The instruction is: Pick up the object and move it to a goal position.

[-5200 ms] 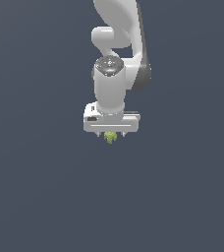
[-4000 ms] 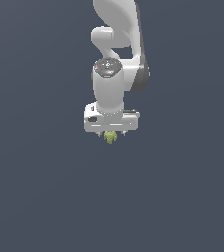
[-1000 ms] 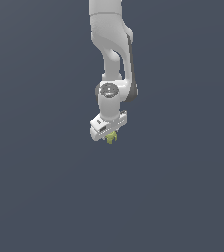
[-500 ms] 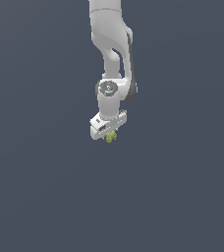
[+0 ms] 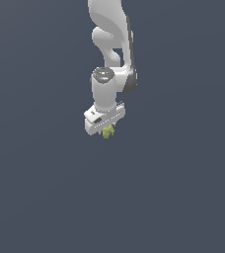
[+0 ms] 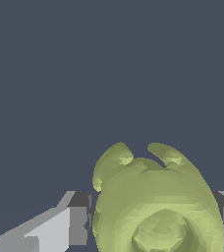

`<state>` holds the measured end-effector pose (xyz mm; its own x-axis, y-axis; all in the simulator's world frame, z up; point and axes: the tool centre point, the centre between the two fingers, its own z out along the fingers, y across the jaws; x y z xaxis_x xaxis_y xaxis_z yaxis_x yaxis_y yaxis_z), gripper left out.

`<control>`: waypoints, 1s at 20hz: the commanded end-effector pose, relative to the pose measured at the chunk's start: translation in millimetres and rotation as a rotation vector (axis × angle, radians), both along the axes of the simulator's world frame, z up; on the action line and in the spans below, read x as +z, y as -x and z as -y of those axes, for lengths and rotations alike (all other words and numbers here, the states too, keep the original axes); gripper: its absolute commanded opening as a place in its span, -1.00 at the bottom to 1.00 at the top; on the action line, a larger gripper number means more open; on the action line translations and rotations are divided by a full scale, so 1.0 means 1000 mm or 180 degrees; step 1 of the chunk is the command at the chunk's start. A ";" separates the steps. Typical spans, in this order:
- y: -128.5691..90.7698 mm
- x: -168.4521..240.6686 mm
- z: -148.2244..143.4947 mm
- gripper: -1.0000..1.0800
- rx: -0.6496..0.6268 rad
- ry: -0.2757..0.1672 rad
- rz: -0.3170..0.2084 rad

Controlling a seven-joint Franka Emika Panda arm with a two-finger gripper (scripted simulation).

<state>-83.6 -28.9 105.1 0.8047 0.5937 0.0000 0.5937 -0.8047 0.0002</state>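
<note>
My gripper (image 5: 106, 131) was clamped on the object (image 6: 155, 204); pickup looked complete, with no goal marker visible.

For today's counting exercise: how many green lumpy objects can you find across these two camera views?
1. The green object sits between the fingers of the gripper, under the white arm in the exterior view; the wrist view shows the same one close up.

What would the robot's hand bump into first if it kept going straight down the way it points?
Probably nothing. The hand already grips the green object, and beyond it both views show only plain dark grey. Depth is hard to judge, so a surface could lie there unseen.
</note>
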 end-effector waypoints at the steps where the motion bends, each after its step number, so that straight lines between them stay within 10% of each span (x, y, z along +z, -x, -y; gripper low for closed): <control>1: -0.002 0.022 0.006 -1.00 0.0001 -0.0003 0.0002; 20: -0.024 0.212 0.061 -1.00 0.0005 -0.0010 0.0002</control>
<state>-60.7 -85.7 302.3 0.8039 0.5948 0.0030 0.5948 -0.8039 -0.0012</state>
